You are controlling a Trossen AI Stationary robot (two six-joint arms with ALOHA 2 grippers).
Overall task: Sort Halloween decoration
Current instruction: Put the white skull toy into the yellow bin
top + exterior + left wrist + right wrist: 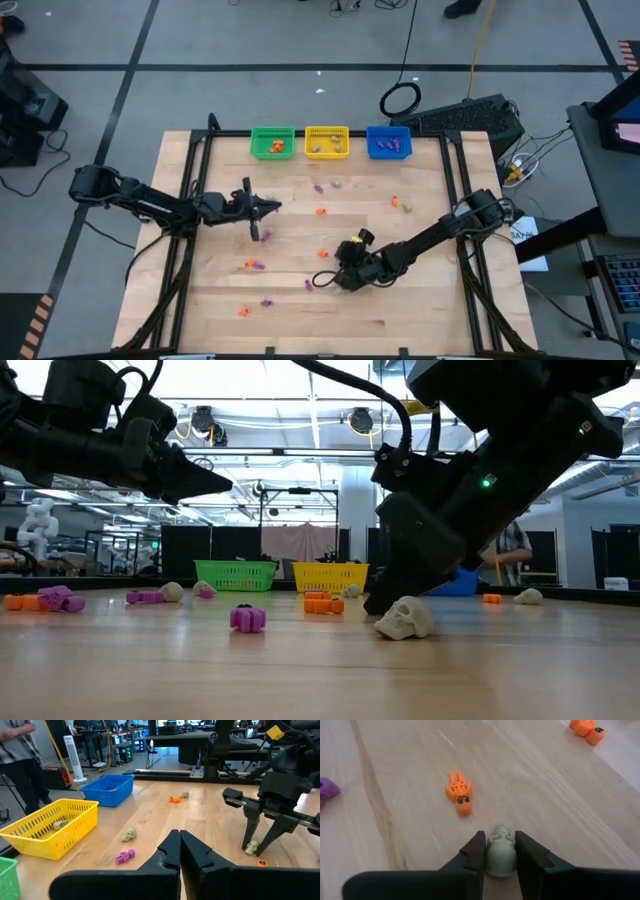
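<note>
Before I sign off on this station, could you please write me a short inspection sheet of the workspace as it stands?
Surface: wooden table, bare between items.
Job's things: orange, purple and pale trinkets scattered; some in the green basket, yellow basket and blue basket.
Clutter: nothing seen.
Grippers: right pincer at the table, fingers on either side of a pale skull; left pincer shut, empty, raised.
Cables: black coil on the floor.
Surroundings: person beyond the table.

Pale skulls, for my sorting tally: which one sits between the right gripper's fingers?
The pale skull beside the orange skeleton, flanked by both fingers; other skulls lie apart.
</note>
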